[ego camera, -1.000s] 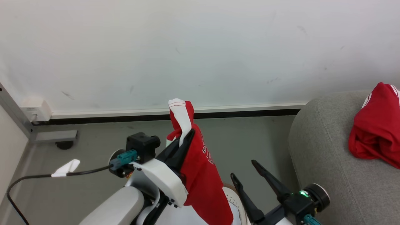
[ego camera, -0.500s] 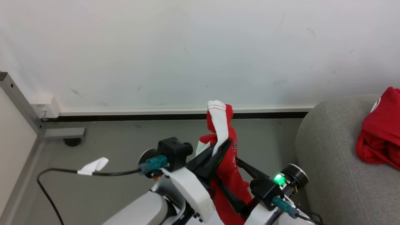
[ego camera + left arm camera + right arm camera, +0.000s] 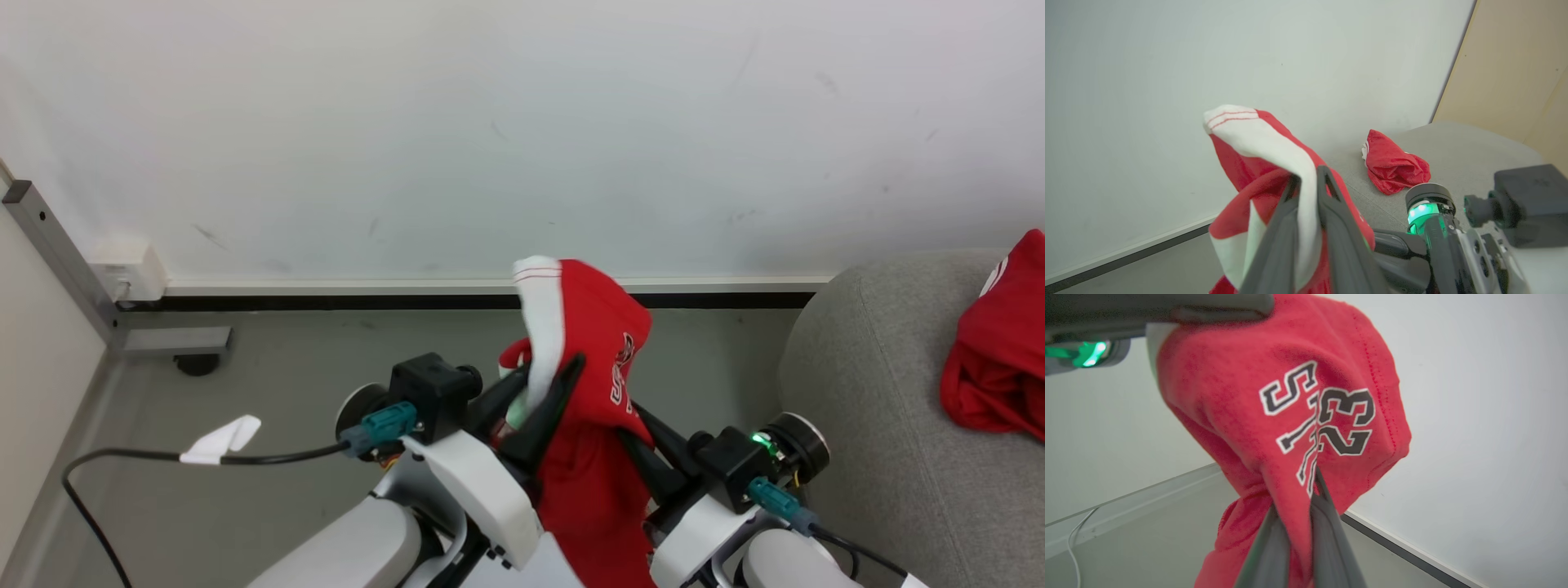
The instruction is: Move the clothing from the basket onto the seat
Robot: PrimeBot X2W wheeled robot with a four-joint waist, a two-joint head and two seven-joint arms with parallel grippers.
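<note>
A red garment of the clothing with a white striped cuff and printed lettering hangs in the air between my two arms, low in the head view. My left gripper is opening around its white strip, fingertips pointing up. My right gripper is shut on the red cloth just right of that, pinching it below the lettering. To the right stands the grey seat, and on it a second red garment lies crumpled. The basket is mostly out of view.
A white wall with a dark baseboard runs behind. At the left are a metal post, a wall box and a caster. A black cable with a white tag trails from my left wrist over the grey floor.
My right gripper, open and apart a second ago, has come in beside the left and shut on the red garment. The cloth's top now spreads between both grippers. The camera has turned slightly.
</note>
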